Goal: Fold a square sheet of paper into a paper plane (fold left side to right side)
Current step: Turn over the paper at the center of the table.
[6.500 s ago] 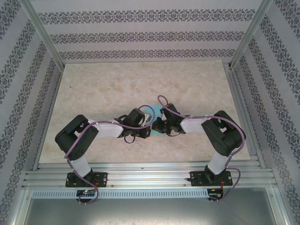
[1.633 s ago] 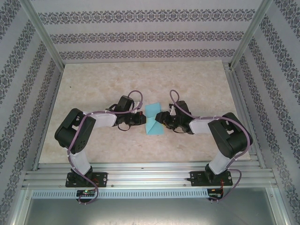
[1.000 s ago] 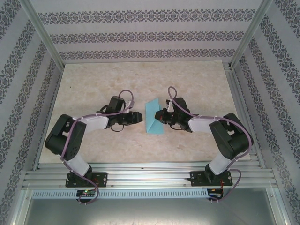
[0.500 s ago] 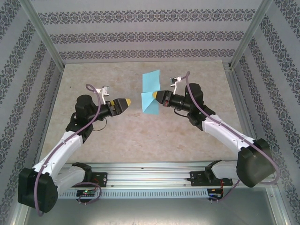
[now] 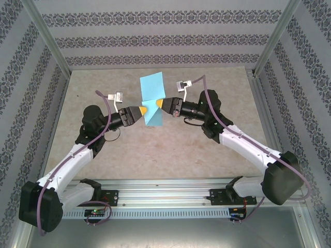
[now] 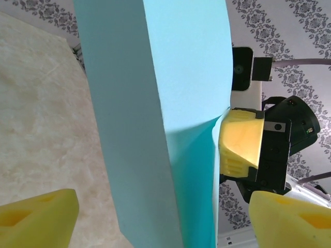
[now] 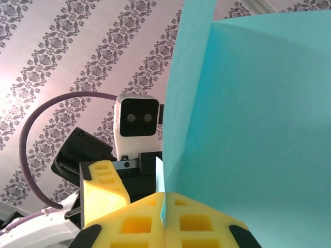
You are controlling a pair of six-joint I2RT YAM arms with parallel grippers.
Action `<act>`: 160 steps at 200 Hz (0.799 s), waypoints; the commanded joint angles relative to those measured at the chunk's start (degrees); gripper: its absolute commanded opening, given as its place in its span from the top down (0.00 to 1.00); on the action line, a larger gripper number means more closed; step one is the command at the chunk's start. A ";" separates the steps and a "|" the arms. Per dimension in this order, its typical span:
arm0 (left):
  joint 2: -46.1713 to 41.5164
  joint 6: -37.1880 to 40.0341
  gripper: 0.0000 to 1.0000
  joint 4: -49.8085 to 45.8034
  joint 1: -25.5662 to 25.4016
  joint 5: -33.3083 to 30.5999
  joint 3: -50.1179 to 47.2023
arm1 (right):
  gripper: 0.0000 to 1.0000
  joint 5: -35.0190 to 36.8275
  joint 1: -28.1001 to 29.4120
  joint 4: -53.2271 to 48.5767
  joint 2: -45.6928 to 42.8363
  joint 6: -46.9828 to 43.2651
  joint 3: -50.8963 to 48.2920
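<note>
The square sheet of paper (image 5: 153,88), light blue and partly folded, hangs upright in the air over the middle of the table. My right gripper (image 5: 158,106) is shut on its right edge; in the right wrist view the yellow pads (image 7: 207,222) press together on the sheet (image 7: 258,103). My left gripper (image 5: 143,110) reaches in from the left and stands open. In the left wrist view the paper (image 6: 155,103) fills the gap between the left gripper's (image 6: 165,214) two yellow fingers (image 6: 36,217), touching neither. The right gripper's finger (image 6: 240,144) shows just behind the sheet.
Below lies the beige marble tabletop (image 5: 103,88), bounded by patterned walls and aluminium posts (image 5: 46,36). A metal rail (image 5: 165,194) with both arm bases runs along the near edge. Both arms are stretched high toward the centre.
Both arms rose from the table. The right gripper carried the paper up and leftward, and the sheet hangs more unfolded. The left gripper opened and closed in on the paper's left edge.
</note>
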 commanded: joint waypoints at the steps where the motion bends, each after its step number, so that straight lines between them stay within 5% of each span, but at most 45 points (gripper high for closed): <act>1: 1.26 -1.08 0.21 4.17 -1.62 1.78 1.79 | 1.00 -1.61 0.81 4.86 1.10 2.00 1.68; 75: 1.74 0.61 0.82 1.54 -2.22 1.24 2.83 | 0.93 0.12 -0.66 0.79 -0.50 -0.32 -0.05; 101: 1.09 5.63 0.93 -6.42 -2.45 -0.99 3.88 | 0.82 2.10 -2.59 -5.02 -3.29 -3.44 -1.14; 128: -0.94 18.38 0.99 -25.82 -4.26 -9.58 7.60 | 0.69 8.85 -5.61 -20.28 -8.73 -10.70 -1.37; 160: -0.64 32.58 1.00 -50.60 -10.29 -31.83 14.11 | 0.62 29.49 -8.48 -45.51 -15.32 -19.38 0.57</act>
